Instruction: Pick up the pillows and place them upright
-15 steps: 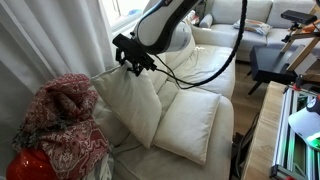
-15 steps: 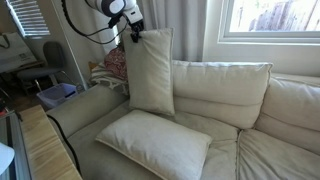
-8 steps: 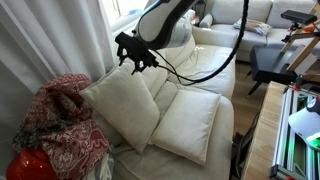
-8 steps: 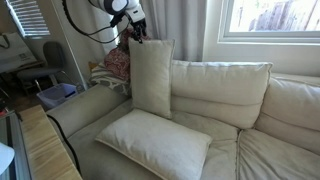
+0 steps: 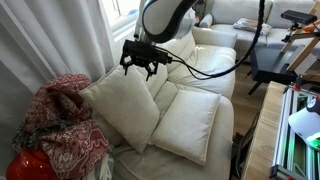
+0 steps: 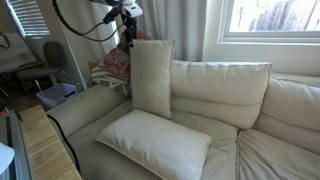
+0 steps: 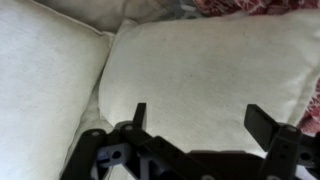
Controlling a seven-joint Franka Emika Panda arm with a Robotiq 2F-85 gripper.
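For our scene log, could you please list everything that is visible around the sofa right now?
upright pillow: one, cream, standing against the sofa back near the armrest.
flat pillow: one, cream, lying on the seat in front of it.
sofa: two; one, cream, fills both exterior views, the other, pale, stands in the background.
blanket: one, red patterned, bunched at the sofa's end.
curtains: white, behind the sofa.
window: one, above the sofa back.
container: one, blue, on the floor beside the armrest.
round object: one, red, below the blanket; cannot tell what it is.
arm: one, white and black, over the sofa.
gripper: one, black, open, above the upright pillow, holding nothing.
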